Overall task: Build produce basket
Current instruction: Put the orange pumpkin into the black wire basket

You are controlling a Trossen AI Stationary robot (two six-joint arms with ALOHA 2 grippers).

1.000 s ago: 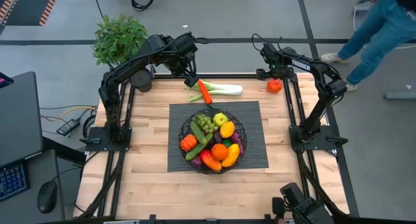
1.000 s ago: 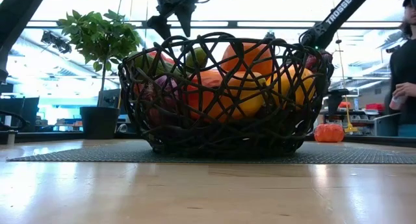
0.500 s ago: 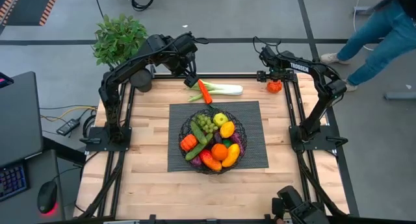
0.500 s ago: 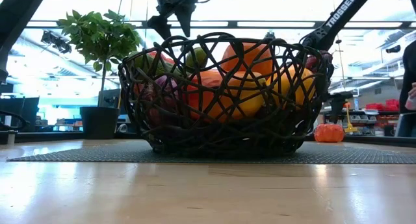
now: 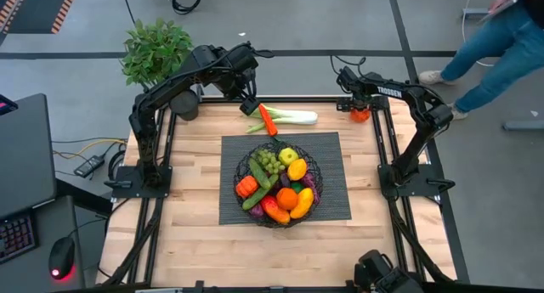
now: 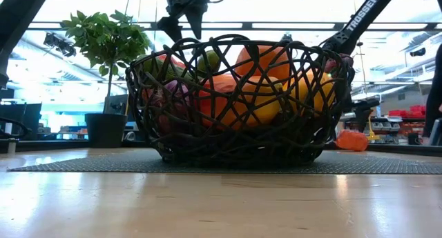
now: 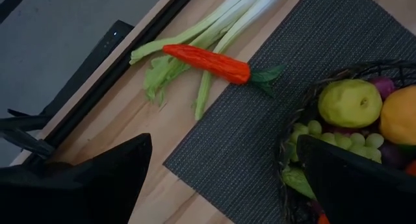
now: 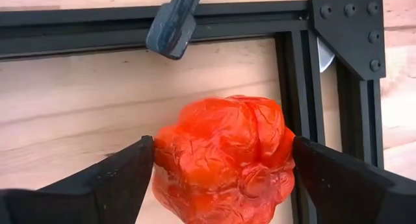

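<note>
The black wire basket (image 5: 239, 176) stands on a dark mat, holding grapes, a lemon, oranges, cucumbers and other produce. A white-green leek (image 5: 297, 117) lies on the wood at the far edge, and an orange-red carrot-shaped vegetable (image 7: 208, 62) rests across its leaves. My left gripper (image 5: 249, 104) hangs open, high above these two, with nothing between its fingers. A crinkled red pepper (image 8: 224, 156) sits in the table's far right corner. My right gripper (image 8: 221, 146) is low over it, pointing steeply down, with one open finger close on each side of it. My right gripper comes at the red pepper from above, and its fingertips (image 8: 140, 156) stand right at the pepper's two sides. Whether they touch it, I cannot tell. The pepper rests on the wood against the black frame rail.
A potted plant (image 5: 157, 51) stands off the far left corner. Black frame rails (image 8: 296, 87) and a clamp (image 8: 174, 23) hem in the pepper's corner. The mat (image 5: 331, 183) covers the table's middle; bare wood lies toward the near edge. A person (image 5: 501, 38) stands beyond the far right.
My right gripper has sunk onto the red pepper in the far right corner and now covers only its far part from above. In the low view its fingers have come down beside the pepper, which looks slightly tipped. The person has shifted on the spot.
</note>
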